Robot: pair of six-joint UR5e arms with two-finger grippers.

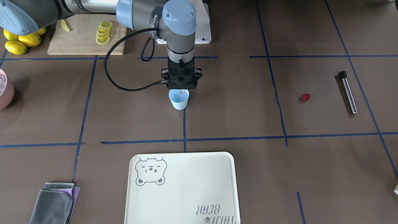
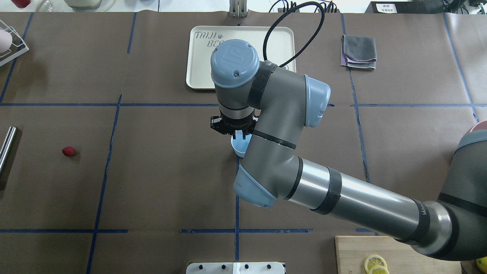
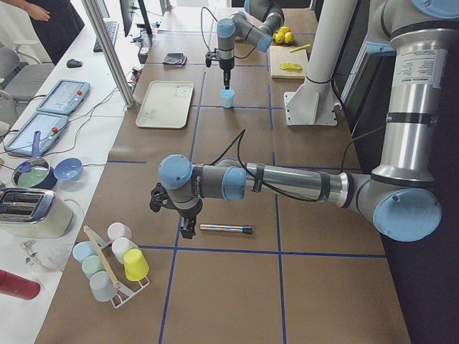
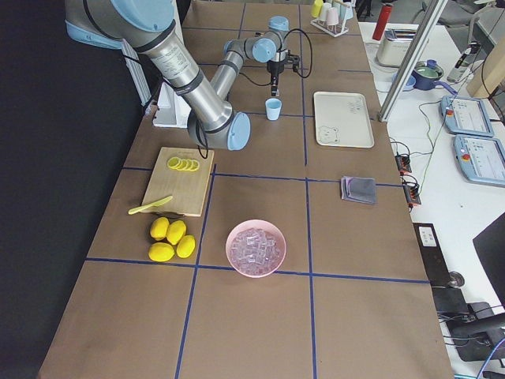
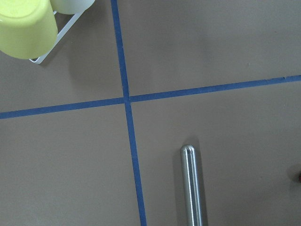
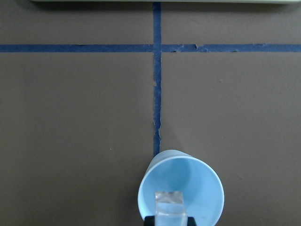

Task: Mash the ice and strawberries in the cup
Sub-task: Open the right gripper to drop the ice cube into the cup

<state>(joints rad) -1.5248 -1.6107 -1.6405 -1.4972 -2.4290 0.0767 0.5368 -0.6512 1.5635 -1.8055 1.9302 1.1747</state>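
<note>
The light-blue cup (image 1: pixel 178 101) stands upright at the table's middle, on a blue tape line. Directly over its mouth hangs my right gripper (image 1: pixel 183 90), shut on a clear ice cube (image 6: pixel 169 207); in the right wrist view the cube sits above the cup (image 6: pixel 181 181). The strawberry (image 1: pixel 306 97), small and dark red, lies alone on the table far toward my left side, next to a steel muddler (image 1: pixel 348 93). My left gripper (image 3: pixel 176 213) hovers by the muddler (image 3: pixel 226 229). It shows only in the exterior left view, so I cannot tell its state.
A cream tray (image 1: pixel 192 186) lies beyond the cup. A pink bowl of ice (image 4: pixel 256 248), a cutting board with lemon slices (image 1: pixel 84 40), and whole lemons (image 1: pixel 18 43) sit on my right side. A grey cloth (image 1: pixel 53 202) and a cup rack (image 3: pixel 107 261) occupy corners.
</note>
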